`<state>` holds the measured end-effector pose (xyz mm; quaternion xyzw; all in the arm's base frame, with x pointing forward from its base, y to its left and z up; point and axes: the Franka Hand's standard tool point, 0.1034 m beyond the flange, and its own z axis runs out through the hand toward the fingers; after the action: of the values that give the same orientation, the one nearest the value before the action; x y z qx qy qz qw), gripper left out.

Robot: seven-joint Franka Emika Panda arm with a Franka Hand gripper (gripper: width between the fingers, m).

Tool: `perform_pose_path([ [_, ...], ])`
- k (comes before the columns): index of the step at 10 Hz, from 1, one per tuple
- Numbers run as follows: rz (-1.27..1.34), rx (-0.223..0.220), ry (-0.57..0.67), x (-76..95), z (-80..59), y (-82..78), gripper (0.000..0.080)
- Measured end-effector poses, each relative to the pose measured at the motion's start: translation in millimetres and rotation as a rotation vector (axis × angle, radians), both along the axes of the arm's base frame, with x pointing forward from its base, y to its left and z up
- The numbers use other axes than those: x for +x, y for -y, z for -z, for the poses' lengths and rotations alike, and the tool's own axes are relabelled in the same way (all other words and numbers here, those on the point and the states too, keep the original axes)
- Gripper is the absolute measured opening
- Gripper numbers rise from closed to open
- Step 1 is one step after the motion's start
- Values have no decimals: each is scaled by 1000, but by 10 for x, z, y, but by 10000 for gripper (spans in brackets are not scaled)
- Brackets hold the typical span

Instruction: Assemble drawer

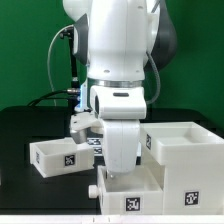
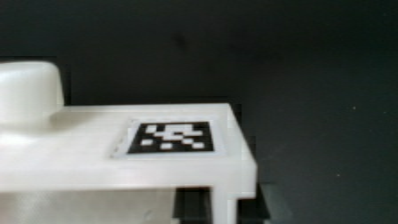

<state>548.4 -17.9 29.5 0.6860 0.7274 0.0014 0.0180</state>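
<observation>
The gripper (image 1: 122, 168) hangs straight down onto the near tray (image 1: 130, 192). Its blocky white hand hides the fingers, but they are nearly together. This tray is matte white plastic, box-shaped with square corners. Just beside it, on the exterior view's right, stands the taller square casing (image 1: 185, 150). The second tray (image 1: 55, 155) lies on the black table (image 1: 25, 125), apart on the exterior view's left. The wrist view shows smooth white plastic with a pixelated marker (image 2: 173, 138) and a rounded lump (image 2: 27, 90).
</observation>
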Motion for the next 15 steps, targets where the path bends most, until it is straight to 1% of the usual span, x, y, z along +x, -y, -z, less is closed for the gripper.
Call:
perform_pose_path([
  [3, -21, -1, -1, -12, -6, 29, 39],
  [4, -23, 0, -2, -17, -1, 14, 39],
  [6, -20, 3, -13, -46, 68, -18, 39],
  [8, -16, 2, -10, -44, 61, -1, 39],
  [11, -33, -2, 2, -14, -27, 23, 39],
  [13, -37, -2, -3, -61, -17, 21, 39],
  [15, -30, 0, -12, -77, 31, 8, 39],
])
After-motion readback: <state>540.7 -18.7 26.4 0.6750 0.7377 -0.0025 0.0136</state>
